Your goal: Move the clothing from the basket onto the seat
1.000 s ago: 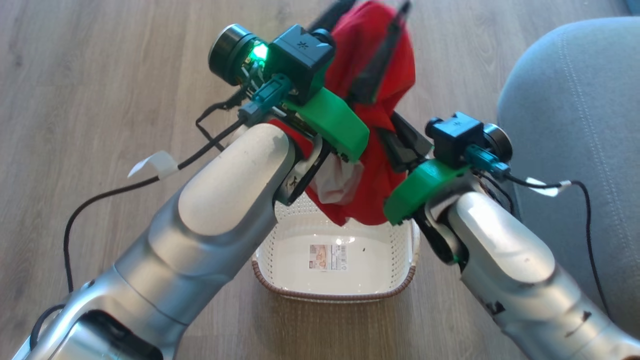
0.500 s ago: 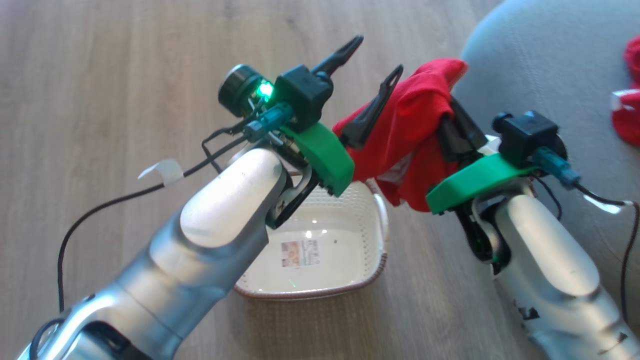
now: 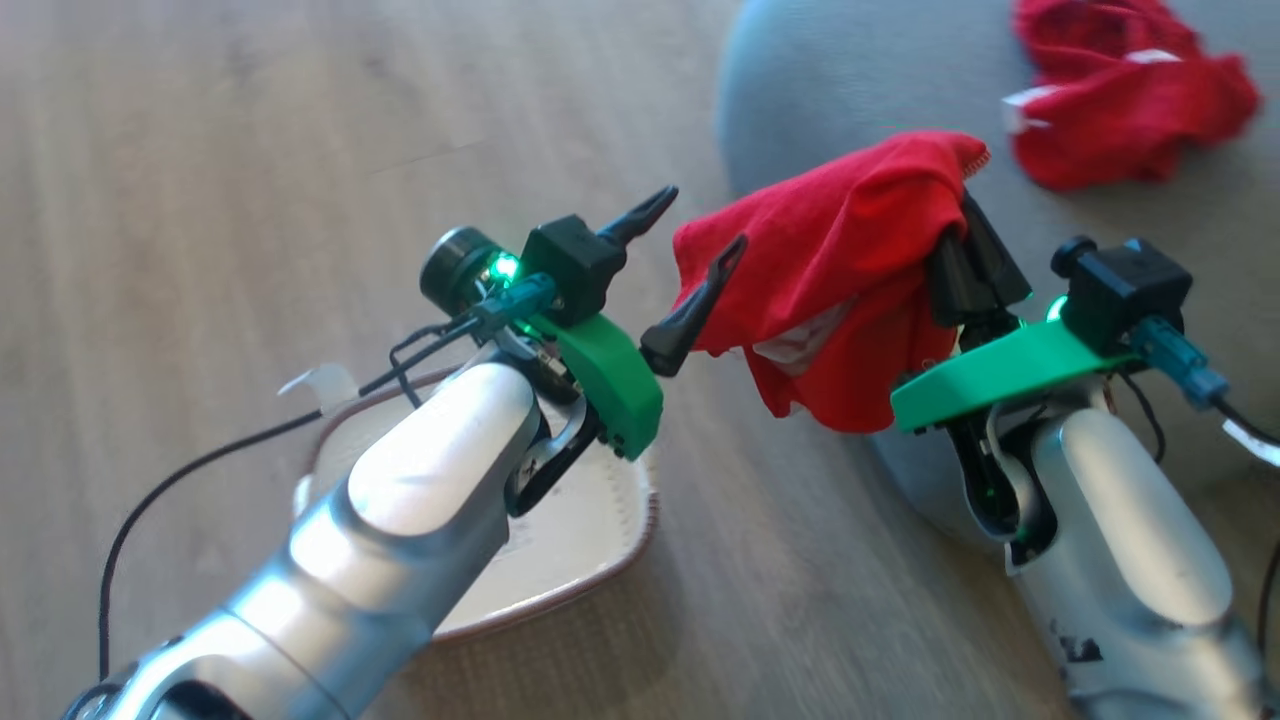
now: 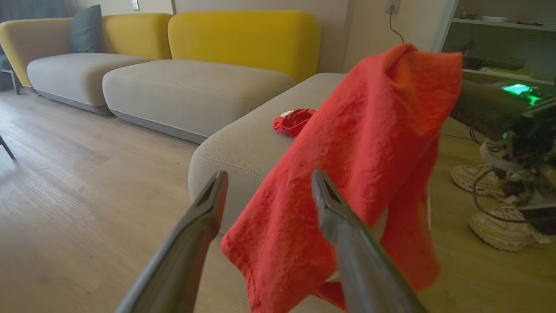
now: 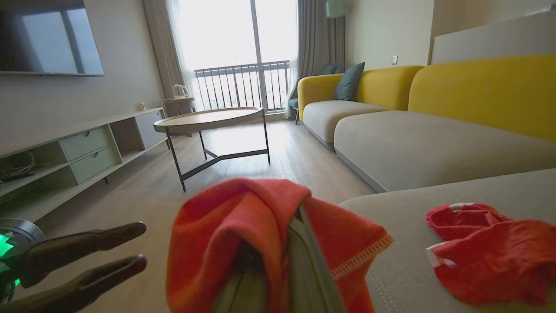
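Right end effector (image 3: pixel 968 262) is closed on a garment (image 3: pixel 850 260), fingers buried in the fabric. The garment is held up in the air, straddling the rounded corner of the seat (image 3: pixel 850 70), part above the cushion and part above the floor (image 3: pixel 250 150) just off it. It drapes over the fingers like a tent: peak on the seat side, long axis running down and away from the seat, loose hem pointing at the floor. A white lining patch shows on the underside.

Left end effector (image 3: pixel 697 222) is open wide, off the seat, over the floor. Its fingers point toward the seat. One finger is at the garment's outer edge; can't tell if it touches.

Second garment (image 3: pixel 1120 110) lies bunched on the seat, further in from the corner, clear of both end effectors.

Basket (image 3: pixel 600 520) is on the floor, apart from the seat, mostly hidden under the left forearm (image 3: pixel 420 480).
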